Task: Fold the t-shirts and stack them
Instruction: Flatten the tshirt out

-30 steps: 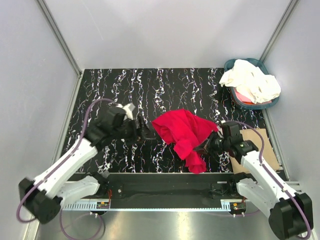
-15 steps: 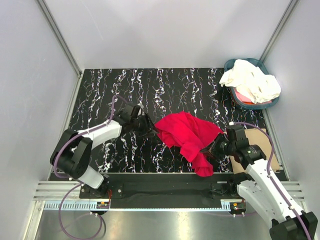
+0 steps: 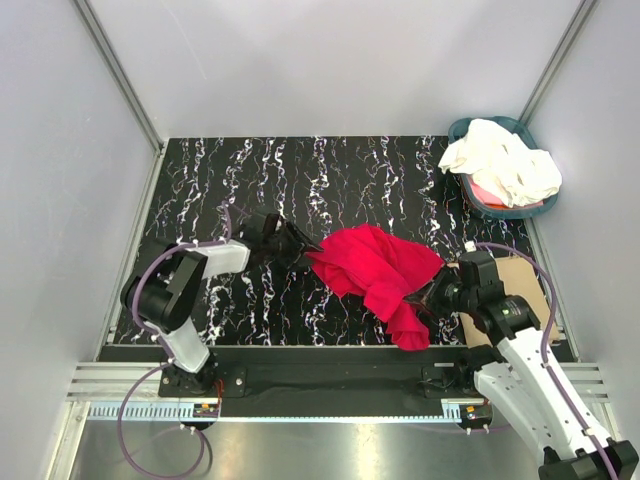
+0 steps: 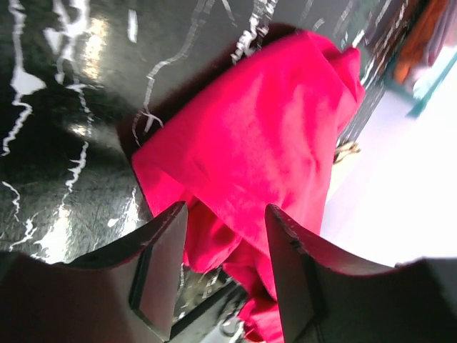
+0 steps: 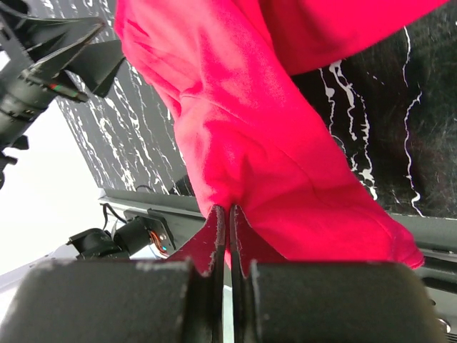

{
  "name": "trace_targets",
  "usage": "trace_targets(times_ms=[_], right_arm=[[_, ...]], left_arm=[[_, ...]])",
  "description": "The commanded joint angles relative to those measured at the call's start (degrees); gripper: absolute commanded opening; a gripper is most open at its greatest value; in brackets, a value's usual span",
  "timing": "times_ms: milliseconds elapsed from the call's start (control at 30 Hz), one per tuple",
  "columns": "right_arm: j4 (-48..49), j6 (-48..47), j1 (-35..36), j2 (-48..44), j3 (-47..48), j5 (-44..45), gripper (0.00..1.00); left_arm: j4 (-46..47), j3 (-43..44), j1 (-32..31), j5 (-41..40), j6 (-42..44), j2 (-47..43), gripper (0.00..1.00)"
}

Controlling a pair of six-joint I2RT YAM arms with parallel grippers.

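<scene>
- T-shirt [image 3: 375,270], red, one only, lay crumpled and unfolded by the table's [image 3: 250,170] near edge, right of middle.
- Right gripper [image 3: 432,295] was clenched on its lower right fold. Left gripper [image 3: 298,254] had its jaws apart astride the left edge, with no pinch seen.
- Step judged: taking two holds to spread it flat. Next called for the left to close, then a pull apart.
- Cream-white shirts [image 3: 500,160] were heaped in one teal basket [image 3: 500,211] at the far right corner, count unclear. One cardboard sheet [image 3: 520,275] lay at the right edge.

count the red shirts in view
1: the red shirt lies crumpled mid-table, one end pinched in the right gripper. A reddish patch under the white cloth in the basket could be another; too hidden to tell.
</scene>
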Motion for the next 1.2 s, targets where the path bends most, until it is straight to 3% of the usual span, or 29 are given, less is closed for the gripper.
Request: trace_targets(times_ms=[0,133,200,233,333,500,600,733,867,1000,1067,1167], right_arm=[[-0.59,-1.03,0.17,-1.27,2.82,1.41,0.0],[-0.5,-1.21,0.26,-1.27,3.08,1.41,0.0],[-0.5,-1.3,0.26,-1.01,3.17,1.32,0.0],[-0.5,-1.56,0.26,-0.92,3.26,1.5,0.0],[-0.68,-3.48,0.26,0.57,5.97,3.42,0.0],[-1.03,-8.58,0.26,9.52,14.49,12.19,0.0],[-1.03,-13.41,0.26,18.57,24.67,20.0,0.0],[-2.52,-24.64,0.17,33.05,49.31,28.56,0.0],[-4.28,-30.47,0.08,38.63,66.96,29.01,0.0],[-4.72,-28.47,0.08,35.39,66.65,19.73,0.0],[-4.64,-26.1,0.08,30.65,57.79,14.89,0.0],[-3.76,-20.04,0.08,23.45,40.22,4.16,0.09]], left_arm=[[1.72,2.84,0.25,-1.44,-5.26,0.57,0.51],[0.23,5.2,0.78,-3.29,-4.82,2.23,0.44],[0.75,6.97,1.04,-2.85,-4.82,4.34,0.33],[1.19,7.76,1.39,-2.59,-4.47,4.87,0.21],[-4.39,13.02,2.62,-3.81,0.42,4.97,0.0],[-18.74,27.14,4.38,-12.94,13.61,-1.35,0.0],[-27.17,36.64,4.56,-21.9,22.32,-6.36,0.0],[-29.13,46.68,4.64,-23.51,30.06,-11.9,0.0],[-30.09,54.51,4.56,-22.37,34.11,-15.42,0.0],[-30.97,48.5,4.56,-23.41,34.73,-23.58,0.0],[-31.41,39.56,4.56,-25.16,34.47,-30.26,0.0],[-32.64,25.42,4.56,-26.06,32.54,-39.66,0.0]])
